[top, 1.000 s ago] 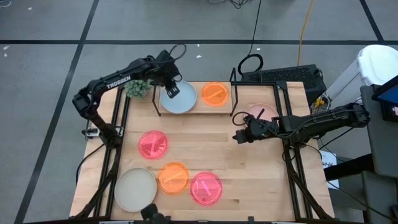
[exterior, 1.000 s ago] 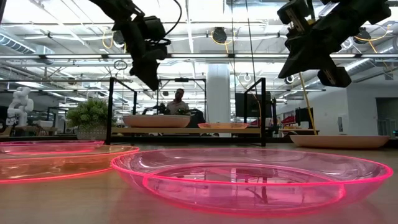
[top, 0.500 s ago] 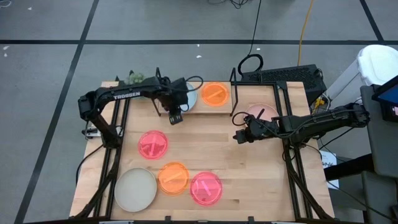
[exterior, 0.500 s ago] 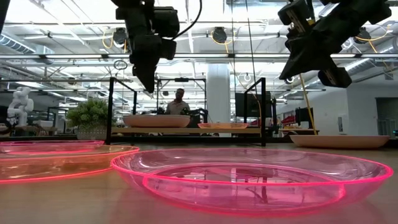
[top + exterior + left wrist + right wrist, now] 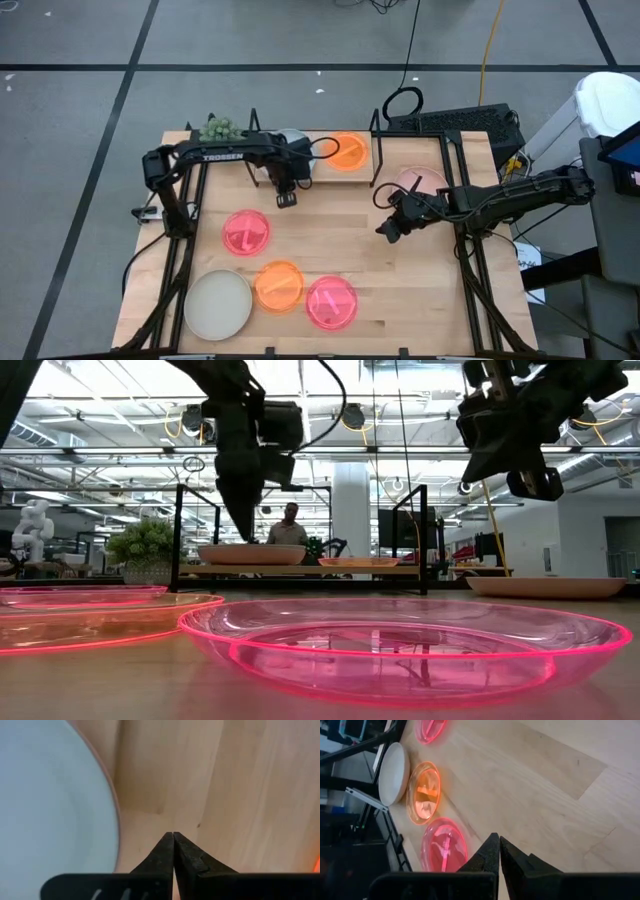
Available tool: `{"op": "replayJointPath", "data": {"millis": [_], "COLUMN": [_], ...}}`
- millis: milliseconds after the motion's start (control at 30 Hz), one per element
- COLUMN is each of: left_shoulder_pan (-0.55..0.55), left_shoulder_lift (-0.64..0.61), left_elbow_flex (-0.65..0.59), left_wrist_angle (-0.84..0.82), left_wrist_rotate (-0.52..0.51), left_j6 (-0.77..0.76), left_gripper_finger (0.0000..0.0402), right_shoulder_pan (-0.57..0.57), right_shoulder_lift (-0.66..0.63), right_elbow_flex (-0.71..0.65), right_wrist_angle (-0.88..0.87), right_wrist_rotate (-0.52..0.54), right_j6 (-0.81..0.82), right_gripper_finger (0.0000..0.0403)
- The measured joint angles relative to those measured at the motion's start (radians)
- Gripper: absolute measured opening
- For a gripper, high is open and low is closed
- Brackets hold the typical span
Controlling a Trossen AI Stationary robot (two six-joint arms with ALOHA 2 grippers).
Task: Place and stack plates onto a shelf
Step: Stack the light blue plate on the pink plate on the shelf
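High view: blue plate (image 5: pixel 291 142) and orange plate (image 5: pixel 346 151) sit on the shelf (image 5: pixel 262 177), freeing the surface (image 5: pixel 330 225). Left pincer (image 5: pixel 285 197), closed and empty, hangs just off the shelf's front edge. Right pincer (image 5: pixel 386 230), closed and empty, hovers over bare wood; five plates remain below.

Left hand (image 5: pixel 286 198) seemingly beside shelf (image 5: pixel 345 168)

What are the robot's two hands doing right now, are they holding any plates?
Left hand: closed, holding nothing, beside the light blue plate.
Right hand: closed, holding nothing, above the bare table.
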Motion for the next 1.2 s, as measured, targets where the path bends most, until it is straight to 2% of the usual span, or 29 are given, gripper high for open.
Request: {"op": "replayJointPath", "data": {"millis": [267,767,1200], "left_shoulder_pan": [0.005,0.02,0.003], "left_shoulder_lift": [0.017,0.017,0.006], "left_elbow_flex": [0.0,0.001,0.002], "left_wrist_angle": [0.024,0.047,0.058], "left_wrist_rotate": [-0.079,-0.117,-0.14], "left_j6": [0.035,0.015,-0.109], "left_gripper_finger": [0.0004,0.0004,0.0003], "right_shoulder_pan": [0.0,0.0,0.002], "right_shoulder_lift": [0.0,0.0,0.0], "right_elbow_flex": [0.0,0.0,0.0], "right_wrist_angle": [0.0,-0.009,-0.01], "right_wrist_rotate": [-0.001,-0.054,-0.167], "right_j6": [-0.058,-0.126,-0.127], "right_gripper_finger": [0.0,0.0,0.0]}}
